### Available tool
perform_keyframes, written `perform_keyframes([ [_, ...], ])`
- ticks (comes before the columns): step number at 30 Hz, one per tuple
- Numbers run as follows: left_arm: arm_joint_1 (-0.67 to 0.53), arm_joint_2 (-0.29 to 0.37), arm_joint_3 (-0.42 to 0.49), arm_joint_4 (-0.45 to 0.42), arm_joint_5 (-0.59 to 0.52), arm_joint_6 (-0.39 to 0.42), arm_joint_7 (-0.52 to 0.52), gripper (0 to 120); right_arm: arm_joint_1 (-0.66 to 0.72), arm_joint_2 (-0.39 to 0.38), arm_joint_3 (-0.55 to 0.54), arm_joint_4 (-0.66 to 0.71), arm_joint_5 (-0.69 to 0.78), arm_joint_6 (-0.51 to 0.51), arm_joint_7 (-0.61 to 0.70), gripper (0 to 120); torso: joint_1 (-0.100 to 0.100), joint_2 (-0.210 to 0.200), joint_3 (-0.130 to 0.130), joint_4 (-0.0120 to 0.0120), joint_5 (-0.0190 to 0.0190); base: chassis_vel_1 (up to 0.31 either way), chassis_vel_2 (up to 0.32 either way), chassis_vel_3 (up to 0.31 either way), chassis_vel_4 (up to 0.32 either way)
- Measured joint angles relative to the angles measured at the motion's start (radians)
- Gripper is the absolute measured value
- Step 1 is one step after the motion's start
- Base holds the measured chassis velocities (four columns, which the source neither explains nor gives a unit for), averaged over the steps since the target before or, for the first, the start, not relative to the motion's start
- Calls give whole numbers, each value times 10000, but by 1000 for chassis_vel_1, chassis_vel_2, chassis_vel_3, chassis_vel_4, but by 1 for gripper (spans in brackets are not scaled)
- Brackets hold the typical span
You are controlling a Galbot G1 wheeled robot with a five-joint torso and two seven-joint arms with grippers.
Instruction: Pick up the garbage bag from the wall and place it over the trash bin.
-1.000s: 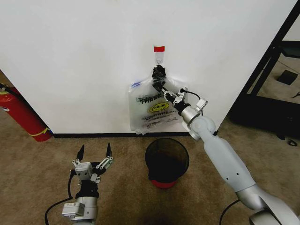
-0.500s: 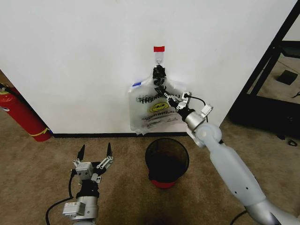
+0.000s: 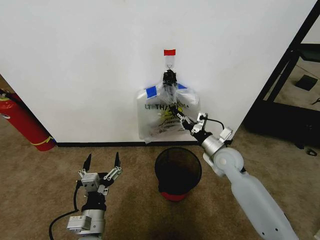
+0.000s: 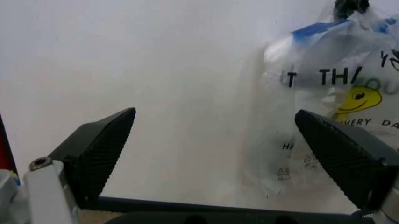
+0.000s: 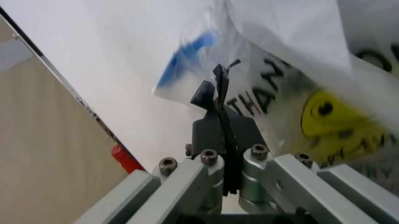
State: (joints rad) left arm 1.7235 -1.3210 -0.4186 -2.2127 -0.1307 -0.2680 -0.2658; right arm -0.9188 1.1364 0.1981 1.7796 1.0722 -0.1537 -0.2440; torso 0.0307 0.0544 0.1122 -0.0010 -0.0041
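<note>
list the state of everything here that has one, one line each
thin translucent white plastic garbage bag: hanging against the wall, front film pinched and pulled outward
flat bundle of bags under a black tie: hanging on the small hook
round black mesh trash bin: upright on the carpet, no bag over it
right hand: shut on the garbage bag
left hand: open, holding nothing, high over the carpet
red fire extinguisher: leaning by the wall

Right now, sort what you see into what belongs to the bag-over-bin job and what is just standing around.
Belongs to the job:
- garbage bag, hanging on the wall from the hook
- trash bin, on the floor below it
- right hand, shut on the garbage bag
- left hand, open, high over the carpet

Just standing around:
- fire extinguisher
- black shelving
</note>
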Motion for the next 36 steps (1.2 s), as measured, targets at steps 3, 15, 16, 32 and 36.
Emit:
perform_keyframes([
  [3, -15, 13, 22, -11, 0, 0, -2, 100, -351, -28, 101, 258, -176, -3, -65, 0, 0, 0, 0, 0, 0, 0, 0, 0, 0],
  [15, -46, 66, 104, 2, -4, -18, -2, 100, -1777, -212, 686, 1295, -1025, 68, -419, 0, 0, 0, 0, 1, 0, 0, 0, 0, 0],
  [16, -51, 77, 110, 7, -5, -18, -2, 100, -1948, -219, 740, 1363, -1156, 103, -483, 0, 0, 0, 1, 1, 0, 0, 0, 0, 0],
  [32, -185, 199, 228, 105, -69, -18, 3, 100, -4069, -202, 1421, 2082, -2746, 713, -1281, 0, 0, 0, 1, 0, 0, 0, 0, 0, 0],
  [36, -196, 207, 232, 116, -78, -18, 4, 100, -4477, -220, 1536, 2241, -3093, 893, -1445, 0, 0, 0, 1, 0, 0, 0, 0, 0, 0],
])
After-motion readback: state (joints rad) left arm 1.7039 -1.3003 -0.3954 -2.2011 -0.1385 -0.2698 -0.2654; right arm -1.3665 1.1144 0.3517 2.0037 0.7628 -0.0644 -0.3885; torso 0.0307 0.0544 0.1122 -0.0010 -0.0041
